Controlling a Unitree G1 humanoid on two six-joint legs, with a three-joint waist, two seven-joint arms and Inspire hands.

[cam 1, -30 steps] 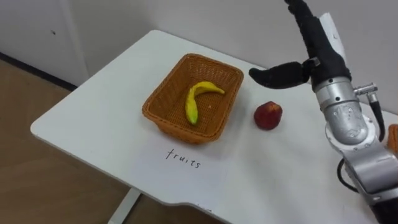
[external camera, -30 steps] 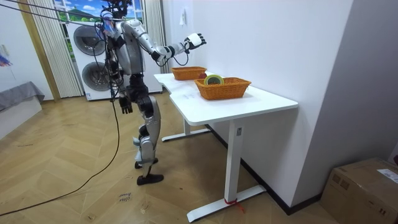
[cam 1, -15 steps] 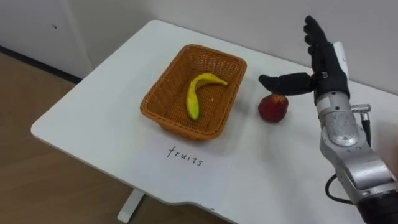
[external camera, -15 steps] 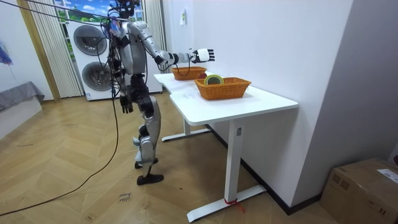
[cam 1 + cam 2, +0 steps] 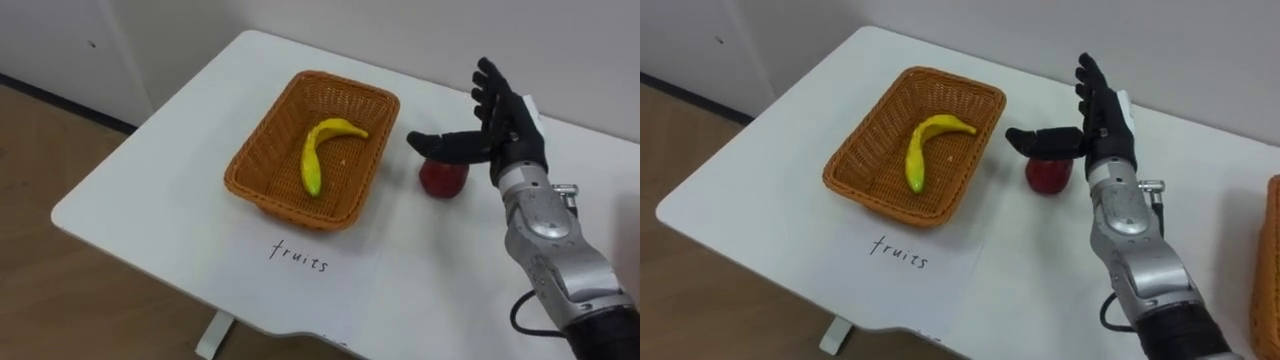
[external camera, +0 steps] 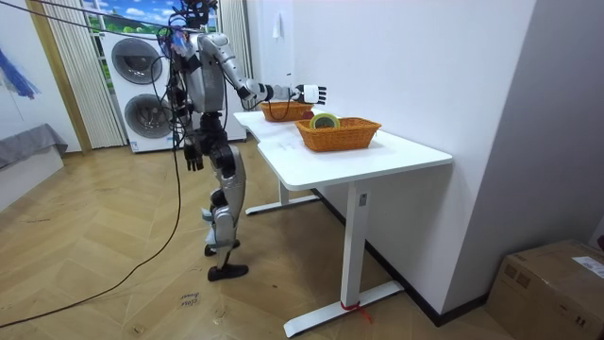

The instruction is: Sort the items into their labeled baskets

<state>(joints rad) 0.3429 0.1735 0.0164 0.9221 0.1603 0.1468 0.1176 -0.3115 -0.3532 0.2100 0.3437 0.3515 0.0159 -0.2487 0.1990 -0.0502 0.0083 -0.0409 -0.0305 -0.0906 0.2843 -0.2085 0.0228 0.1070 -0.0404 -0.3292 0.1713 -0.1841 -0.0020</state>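
A red apple (image 5: 442,179) rests on the white table (image 5: 180,170) just right of the woven fruit basket (image 5: 262,167), which holds a yellow banana (image 5: 316,152). A sheet lettered "fruits" (image 5: 297,256) lies in front of that basket. My right hand (image 5: 503,135) hovers open right over the apple, fingers straight and thumb stretched across its top; whether it touches the fruit I cannot tell. In the room view the right hand (image 6: 311,93) reaches over the table while my left hand (image 6: 192,154) hangs at my side. A second basket (image 6: 338,132) holds a roll of tape (image 6: 325,121).
The table's near and left edges drop to wood floor (image 5: 60,290). A white wall (image 5: 400,30) runs close behind the table. The second basket's edge (image 5: 1268,260) shows at the far right. I stand at the table's long side, with washing machines (image 6: 137,85) behind me.
My right hand has come down from high above the table to just over the apple, its thumb now across the fruit's top. The apple and banana have not moved.
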